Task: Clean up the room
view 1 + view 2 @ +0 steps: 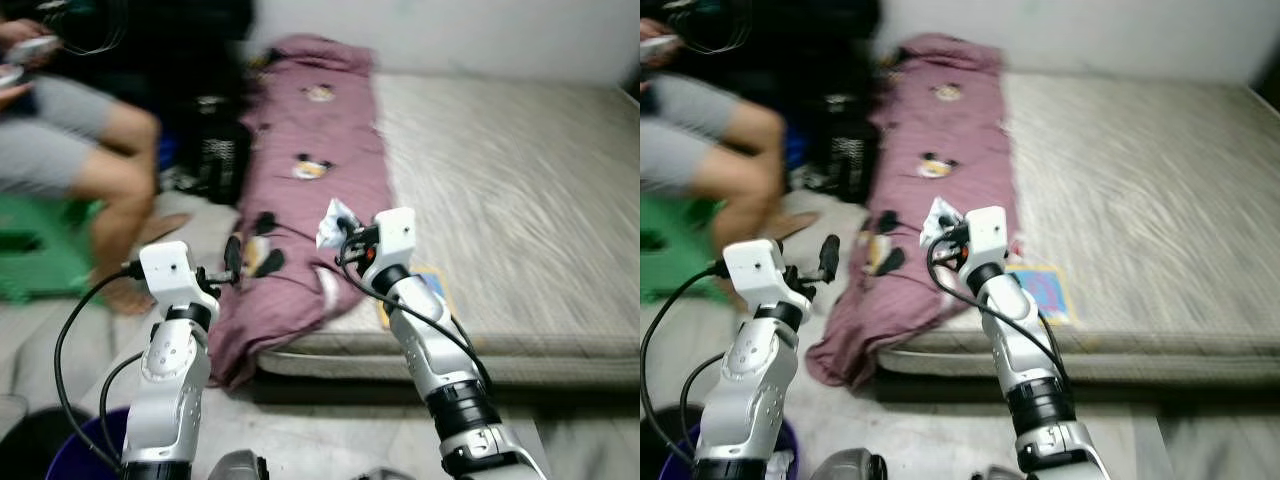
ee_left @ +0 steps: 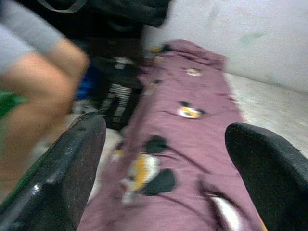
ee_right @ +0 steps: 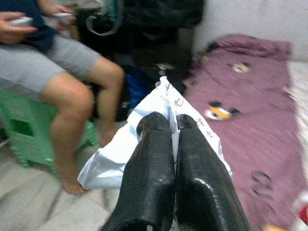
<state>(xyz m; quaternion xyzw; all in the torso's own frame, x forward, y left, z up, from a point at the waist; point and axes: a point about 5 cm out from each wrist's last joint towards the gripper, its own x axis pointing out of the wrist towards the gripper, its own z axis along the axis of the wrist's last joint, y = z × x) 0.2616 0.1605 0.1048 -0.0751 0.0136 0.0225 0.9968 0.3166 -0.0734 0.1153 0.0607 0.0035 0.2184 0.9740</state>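
Fingers of the left gripper (image 1: 232, 262) stood wide apart facing the maroon blanket (image 1: 305, 190) draped off the mattress (image 1: 520, 200) edge, near a seated person (image 1: 70, 140); the right gripper (image 3: 166, 126) pinched a crumpled white wrapper (image 3: 144, 139) above that edge

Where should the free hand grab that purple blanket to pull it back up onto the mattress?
Grab the bunched fold of the purple blanket drooping over the mattress edge, coming from the floor side. The open left hand is held high and to the left of it.
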